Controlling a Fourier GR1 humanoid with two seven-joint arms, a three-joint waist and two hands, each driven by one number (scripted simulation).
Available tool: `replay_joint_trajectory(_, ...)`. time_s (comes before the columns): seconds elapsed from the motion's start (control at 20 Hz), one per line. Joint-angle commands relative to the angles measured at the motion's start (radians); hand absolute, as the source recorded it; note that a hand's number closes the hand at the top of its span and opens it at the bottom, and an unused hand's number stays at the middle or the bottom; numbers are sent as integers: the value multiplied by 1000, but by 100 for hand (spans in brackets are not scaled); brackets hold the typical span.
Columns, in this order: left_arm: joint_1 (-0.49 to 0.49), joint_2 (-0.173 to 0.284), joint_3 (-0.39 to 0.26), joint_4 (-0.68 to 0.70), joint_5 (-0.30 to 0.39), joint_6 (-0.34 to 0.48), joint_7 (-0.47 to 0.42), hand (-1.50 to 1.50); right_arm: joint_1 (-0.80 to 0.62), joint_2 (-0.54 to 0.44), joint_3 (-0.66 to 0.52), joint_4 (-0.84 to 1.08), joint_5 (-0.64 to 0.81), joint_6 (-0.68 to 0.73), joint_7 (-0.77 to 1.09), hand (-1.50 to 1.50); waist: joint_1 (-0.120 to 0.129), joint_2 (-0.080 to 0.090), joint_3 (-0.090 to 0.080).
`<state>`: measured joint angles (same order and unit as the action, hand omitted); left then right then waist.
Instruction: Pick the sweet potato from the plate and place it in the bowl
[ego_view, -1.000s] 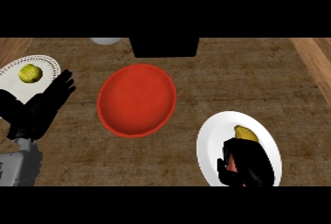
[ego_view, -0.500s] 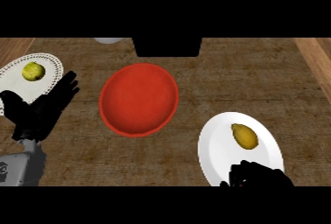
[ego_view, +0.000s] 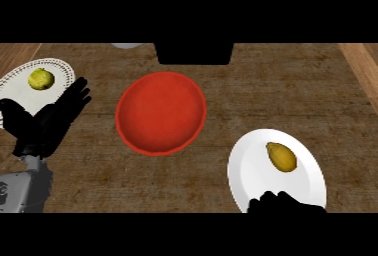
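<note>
- A yellow-brown fruit (ego_view: 281, 156) lay on the white plate (ego_view: 251, 175) at the lower right of the wooden surface (ego_view: 221, 175), in the plate's upper half, untouched by either hand.
- This fruit appeared as a yellow-brown oval, its long axis running roughly from the plate's far side toward the near side.
- The red bowl (ego_view: 161, 113) sat near the middle of the surface, up and to the left of the white plate, apart from it, with bare wood between their rims.
- The bowl held nothing.
- The right hand (ego_view: 284, 203) showed only at the lower edge of the view, over the near rim of the white plate and short of the yellow-brown fruit; only dark finger shapes were visible, so I could not tell whether it was released or clenched.
- The left hand (ego_view: 52, 122) rested at the left side, released, its fingers straight and pointing up toward the far side, grasping nothing.
- Its fingers overlapped the near edge of a second white plate with a patterned rim (ego_view: 55, 67) at the upper left.
- On that plate lay a small yellow-green round fruit (ego_view: 41, 79), just beyond the left hand's fingertips and not touched by them.
- A black block (ego_view: 193, 52) stood at the far edge of the surface, beyond the bowl.
</note>
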<state>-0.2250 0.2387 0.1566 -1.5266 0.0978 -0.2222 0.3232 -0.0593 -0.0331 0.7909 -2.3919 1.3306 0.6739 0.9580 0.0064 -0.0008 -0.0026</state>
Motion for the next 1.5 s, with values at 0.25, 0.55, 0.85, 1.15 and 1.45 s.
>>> replay_joint_trajectory(0.25, -20, 13, 4, 47, -14, -14, -36, 0, -268, 32, -24, 92, -295, -132, 294, 150, 18, 5, -1)
replay_joint_trajectory(0.55, -10, -47, -43, 15, -29, 17, -22, 0, -538, 33, -123, 297, -419, -259, 356, 150, 22, 1, 0)
replay_joint_trajectory(0.85, 13, -13, -22, -12, -1, -22, -18, 0, -802, 33, -219, 588, -485, -420, 328, 150, 46, 1, 0)
replay_joint_trajectory(1.15, -75, -29, -29, 68, -24, 9, -2, 0, -959, 33, -294, 873, -535, -550, 269, 150, 36, 9, 0)
replay_joint_trajectory(1.45, -33, -27, -31, 64, -34, -6, -60, 0, -1008, 33, -374, 1190, -569, -724, 96, 150, 45, 16, 1)
